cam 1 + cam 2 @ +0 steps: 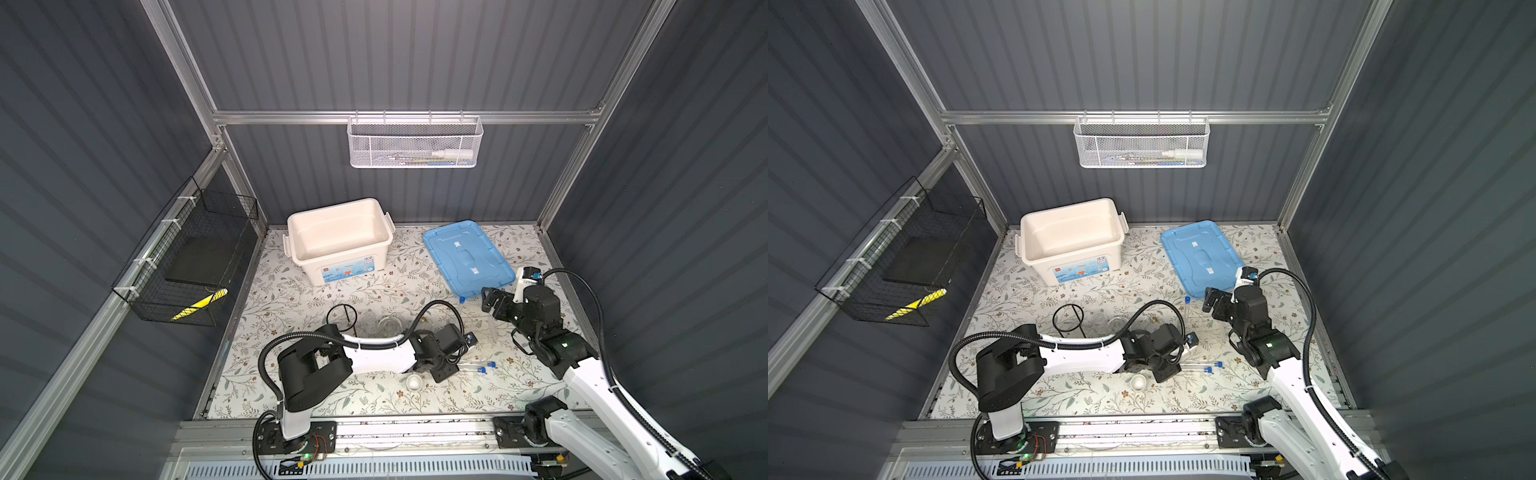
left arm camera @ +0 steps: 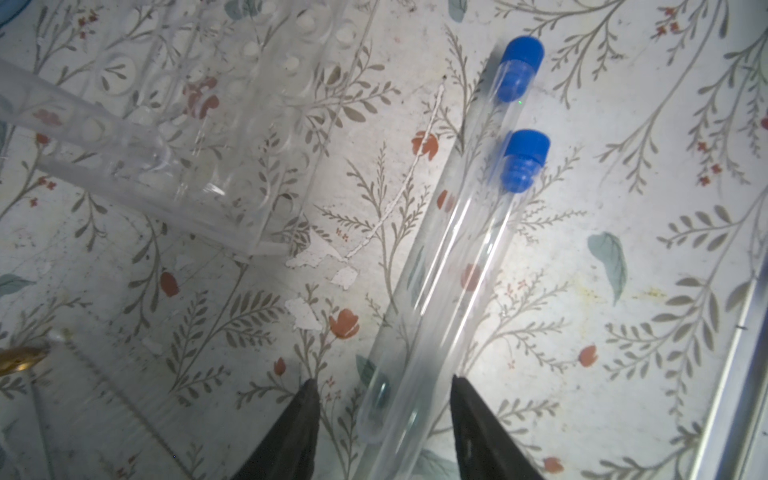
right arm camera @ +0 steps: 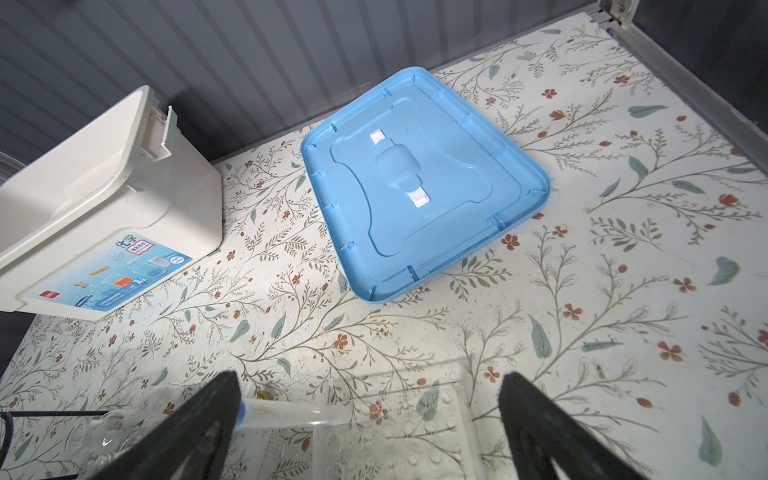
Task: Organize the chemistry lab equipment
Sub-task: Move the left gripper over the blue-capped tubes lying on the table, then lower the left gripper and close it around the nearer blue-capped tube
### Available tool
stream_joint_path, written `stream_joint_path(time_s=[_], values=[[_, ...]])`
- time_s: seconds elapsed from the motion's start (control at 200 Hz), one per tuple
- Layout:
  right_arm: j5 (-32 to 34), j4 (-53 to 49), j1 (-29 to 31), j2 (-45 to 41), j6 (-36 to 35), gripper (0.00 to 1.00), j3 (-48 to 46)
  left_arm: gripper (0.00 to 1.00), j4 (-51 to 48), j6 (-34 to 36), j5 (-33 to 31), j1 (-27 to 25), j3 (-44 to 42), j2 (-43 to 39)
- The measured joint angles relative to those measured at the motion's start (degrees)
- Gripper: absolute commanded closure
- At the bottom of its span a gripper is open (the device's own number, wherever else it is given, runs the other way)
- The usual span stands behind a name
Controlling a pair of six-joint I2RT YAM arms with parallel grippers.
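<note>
On tabletop [image 2: 623,270] near front: 2 blue-capped test tubes [image 2: 453,249] lie side by side, near clear tube rack [image 2: 187,137]. Left claw [image 2: 382,384] released, straddling tube bottoms. Right claw [image 3: 372,376] spread wide, empty.

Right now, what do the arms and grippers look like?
Both the left arm and right arm have white shell links, black joint housings and an external black corrugated cable. The left gripper and right gripper have black tapered fingers. Green indicator light on the right arm.
</note>
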Motion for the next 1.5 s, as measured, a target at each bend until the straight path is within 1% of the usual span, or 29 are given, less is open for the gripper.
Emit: stream_joint_path(time_s=[0.31,0.4,0.51,0.63,0.76,0.93,1.095,1.501], values=[[-0.22,0.00,0.00,-0.02,0.52,0.01,-0.24,0.47,0.11,-0.42,-0.85,-1.40,0.00,-1.77],[-0.37,0.00,0.00,-0.02,0.63,0.02,-0.39,0.50,0.20,-0.39,-0.83,-2.19,0.00,-2.16],[-0.39,0.00,0.00,-0.02,0.79,0.02,-0.52,0.56,0.13,-0.37,-0.61,-2.67,0.00,-2.16],[-0.39,0.00,0.00,-0.02,0.96,0.02,-0.57,0.57,0.09,-0.17,-0.57,-3.06,0.00,-2.14],[-0.39,0.02,0.00,-0.02,1.01,0.02,-0.57,0.62,0.09,-0.13,-0.59,-3.23,0.00,-1.99],[-0.39,0.00,0.00,-0.02,1.03,0.03,-0.57,0.65,0.00,-0.09,-0.57,-3.23,0.00,-1.22],[-0.39,0.00,0.00,-0.02,1.03,0.02,-0.72,0.67,-0.04,0.04,-0.07,-3.32,0.00,-0.68],[-0.39,0.00,-0.09,-0.02,1.03,0.02,-0.90,0.68,-0.11,0.28,0.74,-3.34,1.07,1.99]])
